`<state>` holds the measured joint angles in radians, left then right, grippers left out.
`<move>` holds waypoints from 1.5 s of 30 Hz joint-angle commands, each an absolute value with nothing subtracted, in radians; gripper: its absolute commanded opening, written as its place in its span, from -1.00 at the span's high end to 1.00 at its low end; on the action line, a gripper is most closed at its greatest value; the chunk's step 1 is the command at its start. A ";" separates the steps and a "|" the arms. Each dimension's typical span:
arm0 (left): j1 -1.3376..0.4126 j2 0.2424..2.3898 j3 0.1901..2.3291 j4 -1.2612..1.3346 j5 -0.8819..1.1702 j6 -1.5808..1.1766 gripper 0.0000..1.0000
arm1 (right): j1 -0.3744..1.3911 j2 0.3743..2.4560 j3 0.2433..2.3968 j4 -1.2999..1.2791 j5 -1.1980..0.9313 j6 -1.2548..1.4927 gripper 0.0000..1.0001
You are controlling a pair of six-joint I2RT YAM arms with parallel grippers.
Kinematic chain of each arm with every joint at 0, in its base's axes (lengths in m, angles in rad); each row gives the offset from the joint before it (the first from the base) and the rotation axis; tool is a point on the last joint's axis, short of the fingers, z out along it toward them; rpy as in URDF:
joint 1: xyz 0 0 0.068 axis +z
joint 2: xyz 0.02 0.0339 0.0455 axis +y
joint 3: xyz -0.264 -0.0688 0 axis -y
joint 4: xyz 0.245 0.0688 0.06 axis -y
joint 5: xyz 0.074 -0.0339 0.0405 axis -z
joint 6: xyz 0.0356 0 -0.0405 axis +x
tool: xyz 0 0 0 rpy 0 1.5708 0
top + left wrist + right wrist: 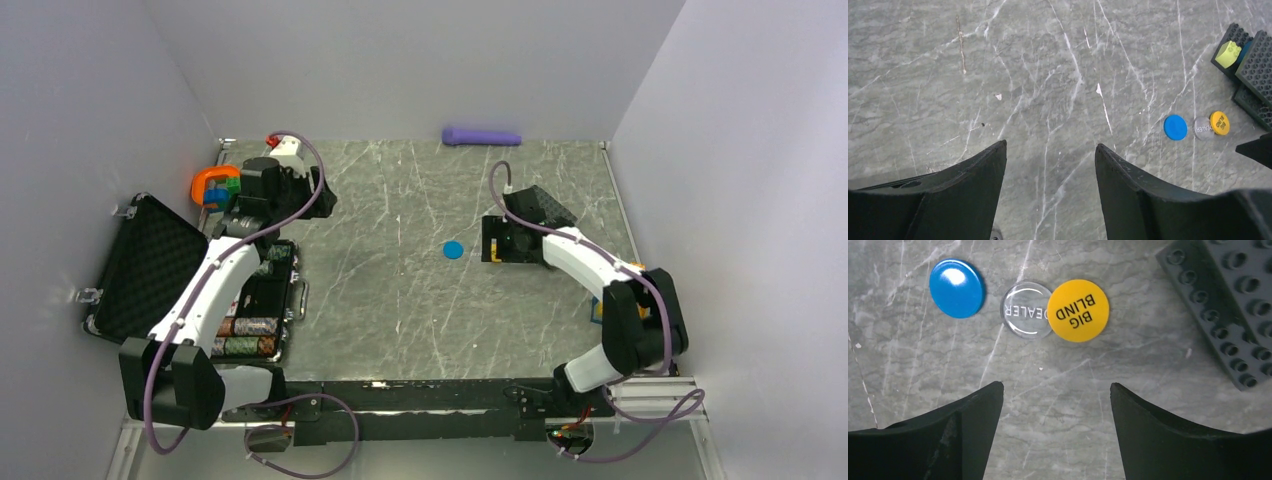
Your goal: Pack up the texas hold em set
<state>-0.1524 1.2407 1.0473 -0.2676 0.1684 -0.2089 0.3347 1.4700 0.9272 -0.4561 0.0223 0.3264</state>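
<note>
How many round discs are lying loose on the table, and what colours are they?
Blue disc: 1
Clear DEALER disc: 1
Yellow BIG BLIND disc: 1
Total: 3

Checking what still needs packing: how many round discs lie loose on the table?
3, in a row near the studded plates: the blue disc, the clear DEALER disc beside it, the yellow BIG BLIND disc touching that one. The right arm may hide more.
</note>
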 commanded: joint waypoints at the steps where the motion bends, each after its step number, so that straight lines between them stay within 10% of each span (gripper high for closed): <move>1: -0.155 1.190 1.027 -0.203 0.205 -0.185 -0.39 | 0.331 1.557 1.008 -0.407 -0.028 0.346 -0.60; 45: -0.156 1.178 1.022 -0.201 0.235 -0.198 -0.39 | 0.273 1.787 1.067 -0.371 0.042 0.331 -0.23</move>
